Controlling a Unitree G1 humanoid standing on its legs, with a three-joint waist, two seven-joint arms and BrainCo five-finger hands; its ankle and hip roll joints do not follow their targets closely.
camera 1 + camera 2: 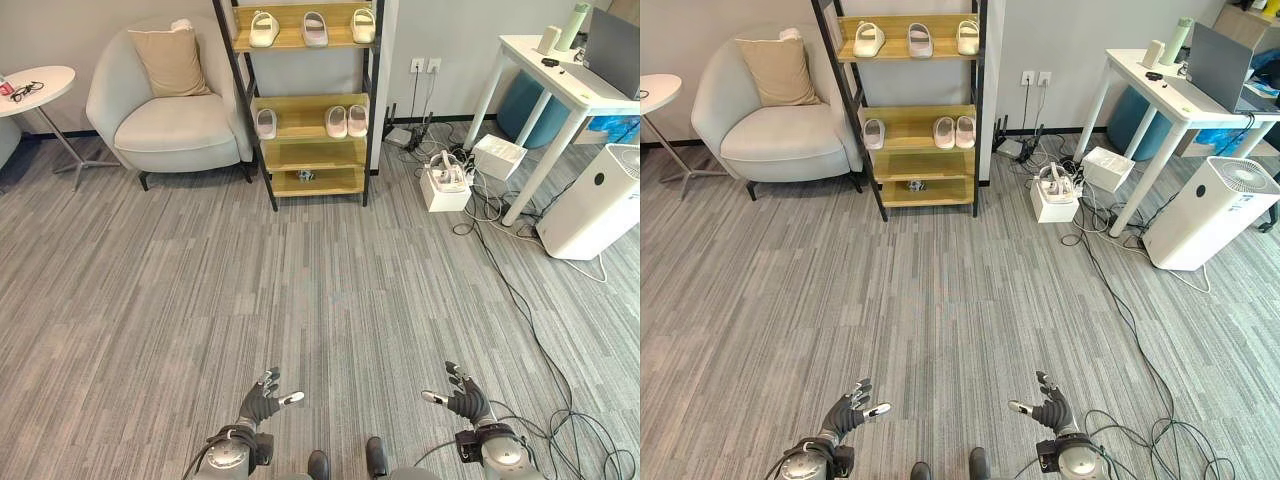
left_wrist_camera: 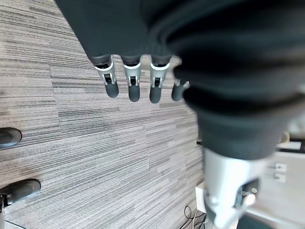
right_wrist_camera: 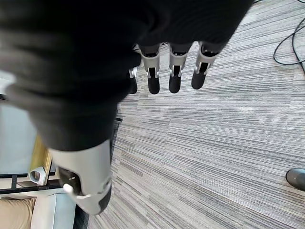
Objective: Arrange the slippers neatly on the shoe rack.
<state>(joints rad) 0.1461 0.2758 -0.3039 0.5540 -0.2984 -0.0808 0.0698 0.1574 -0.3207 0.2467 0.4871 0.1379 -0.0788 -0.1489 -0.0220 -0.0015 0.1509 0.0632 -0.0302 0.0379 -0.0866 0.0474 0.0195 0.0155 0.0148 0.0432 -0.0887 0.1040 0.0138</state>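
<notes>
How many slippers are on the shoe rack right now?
6. Three slippers spaced along the shoe rack's top shelf; three on the middle shelf, one at its left and a pair at its right.

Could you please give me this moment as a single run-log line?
left hand: open, empty | right hand: open, empty | slippers: six on shoe rack, top and middle shelves | robot: away from rack

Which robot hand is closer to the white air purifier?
The right hand. It hangs low over the carpet on the same side as the air purifier; the left hand hangs further over, on the armchair's side.
</notes>
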